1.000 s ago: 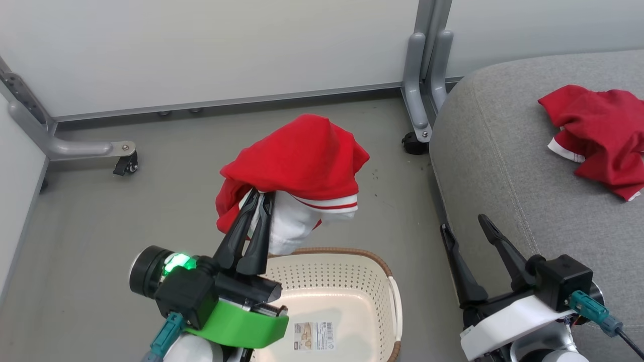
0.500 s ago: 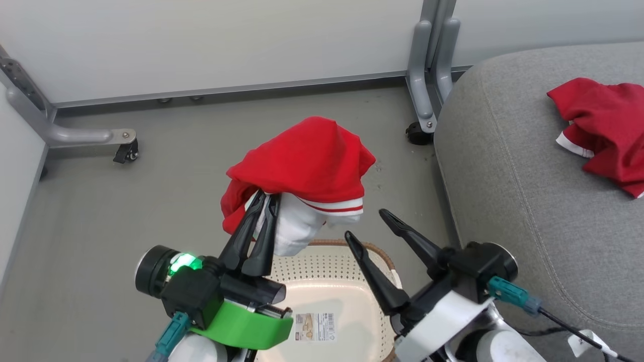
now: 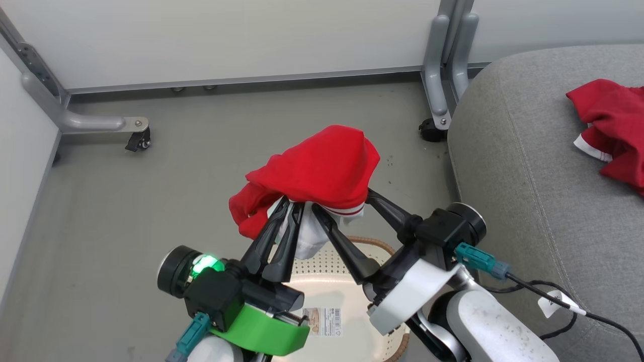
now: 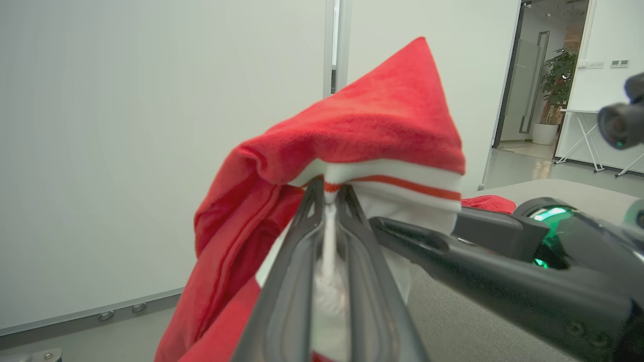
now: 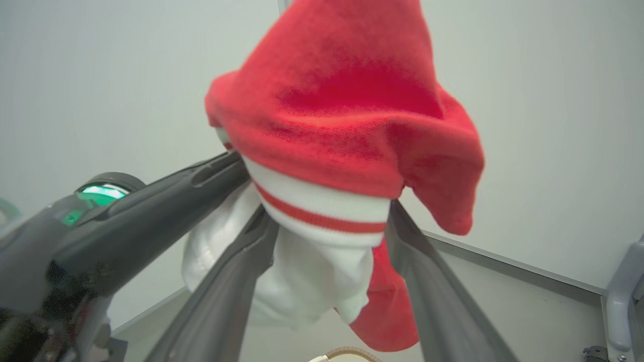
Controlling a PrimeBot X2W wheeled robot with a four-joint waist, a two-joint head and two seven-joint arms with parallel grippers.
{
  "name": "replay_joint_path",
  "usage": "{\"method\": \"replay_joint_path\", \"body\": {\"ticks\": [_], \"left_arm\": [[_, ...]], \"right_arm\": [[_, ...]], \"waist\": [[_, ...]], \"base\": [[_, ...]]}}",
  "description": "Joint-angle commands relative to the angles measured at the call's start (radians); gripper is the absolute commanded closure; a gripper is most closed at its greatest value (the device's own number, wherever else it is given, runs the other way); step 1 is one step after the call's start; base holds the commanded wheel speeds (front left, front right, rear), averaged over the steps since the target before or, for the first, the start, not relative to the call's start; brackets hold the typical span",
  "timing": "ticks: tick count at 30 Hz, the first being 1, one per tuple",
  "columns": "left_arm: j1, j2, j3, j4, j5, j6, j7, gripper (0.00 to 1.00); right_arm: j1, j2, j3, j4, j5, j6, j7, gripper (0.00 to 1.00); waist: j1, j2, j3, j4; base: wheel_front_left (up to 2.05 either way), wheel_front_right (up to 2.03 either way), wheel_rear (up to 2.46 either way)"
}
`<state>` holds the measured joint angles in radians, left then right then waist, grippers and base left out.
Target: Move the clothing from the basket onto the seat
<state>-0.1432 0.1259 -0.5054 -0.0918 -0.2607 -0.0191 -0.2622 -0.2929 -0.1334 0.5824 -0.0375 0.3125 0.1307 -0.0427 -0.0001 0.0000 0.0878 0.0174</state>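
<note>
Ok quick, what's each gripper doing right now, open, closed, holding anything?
Left gripper: closed on the red garment, held in the air.
Right gripper: open, straddling the same garment, not clamped.

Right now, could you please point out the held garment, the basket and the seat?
held garment [image 3: 322, 166], head view, red top fold.
basket [image 3: 327, 266], head view, perforated back wall.
seat [image 3: 528, 201], head view, bare grey cushion.

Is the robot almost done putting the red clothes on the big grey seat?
Halfway. Done: one red garment lies on the seat. In hand: the left gripper is shut on the second garment, lifted above the basket, and the open right gripper straddles its white hem. Left: carry it over and drop it on the seat.
</note>
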Motion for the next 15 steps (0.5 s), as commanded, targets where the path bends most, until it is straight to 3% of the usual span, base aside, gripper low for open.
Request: {"method": "replay_joint_path", "body": {"ticks": [1, 2, 3, 4, 5, 15], "left_arm": [[-0.017, -0.002, -0.001, 0.000, -0.005, -0.007, -0.004, 1.00], [-0.018, -0.003, -0.003, 0.000, -0.006, -0.007, -0.004, 1.00], [-0.018, -0.003, -0.004, 0.000, -0.006, -0.007, -0.004, 1.00], [-0.018, -0.003, -0.005, 0.001, -0.006, -0.007, -0.004, 1.00], [-0.020, -0.004, -0.006, 0.001, -0.006, -0.007, -0.004, 1.00], [-0.020, -0.004, -0.006, 0.000, -0.012, -0.005, -0.005, 1.00]], "right_arm": [[-0.021, 0.004, 0.007, 0.012, 0.004, 0.000, -0.008, 0.00], [-0.027, 0.006, 0.012, 0.019, 0.008, 0.000, -0.011, 0.00], [-0.035, 0.008, 0.016, 0.027, 0.012, 0.000, -0.014, 0.43], [-0.041, 0.009, 0.020, 0.033, 0.015, 0.000, -0.015, 0.78], [-0.047, 0.010, 0.027, 0.042, 0.022, 0.000, -0.013, 1.00], [-0.061, 0.001, 0.036, 0.073, 0.044, -0.001, -0.028, 1.00]], "waist": [[0.0001, 0.0000, 0.000, 0.000], [0.0001, 0.0000, 0.000, 0.000], [0.0001, 0.0000, 0.000, 0.000], [0.0001, 0.0000, 0.000, 0.000], [0.0001, 0.0000, -0.001, 0.000], [0.0001, 0.0000, -0.003, 0.000]], "base": [[0.00, 0.00, 0.00], [0.00, 0.00, 0.00], [0.00, 0.00, 0.00], [0.00, 0.00, 0.00], [0.00, 0.00, 0.00], [0.00, 0.00, 0.00]]}}
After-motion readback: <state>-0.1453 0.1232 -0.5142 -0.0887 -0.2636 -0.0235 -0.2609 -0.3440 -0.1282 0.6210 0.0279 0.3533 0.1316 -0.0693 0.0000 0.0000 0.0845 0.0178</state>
